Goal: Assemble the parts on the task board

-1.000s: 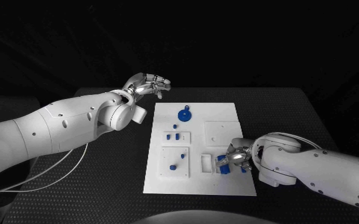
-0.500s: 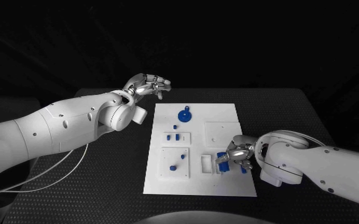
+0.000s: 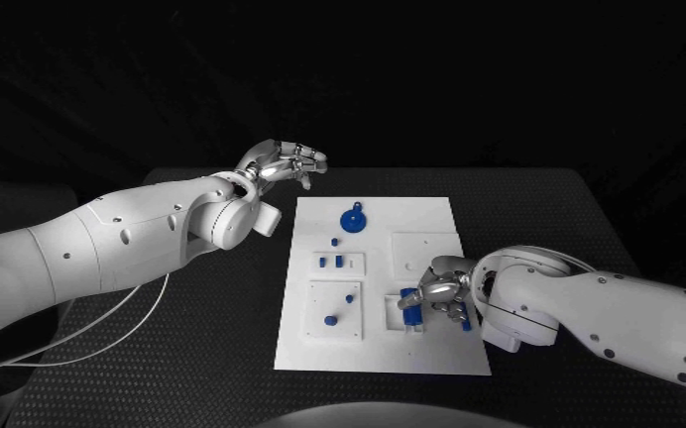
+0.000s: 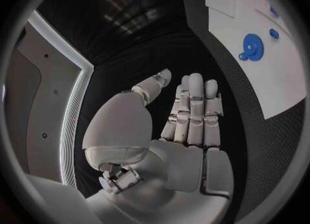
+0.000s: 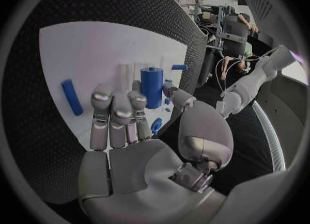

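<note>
Right hand (image 3: 443,296) shifted left over task board (image 3: 429,212), gripping blue cylinder (image 5: 152,87) on its side; left hand (image 3: 282,162) empty, fingers curled.

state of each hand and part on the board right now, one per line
left hand: raised off the task board, fingers apart, holding nothing
right hand: holds the blue cylinder
blue cylinder: on its side at a board slot
blue gear: lying flat on the board
blue rod: lying loose on the board

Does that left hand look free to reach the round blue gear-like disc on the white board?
Probably yes: the left hand holds nothing and hovers beside the board, with bare board around the disc.
</note>
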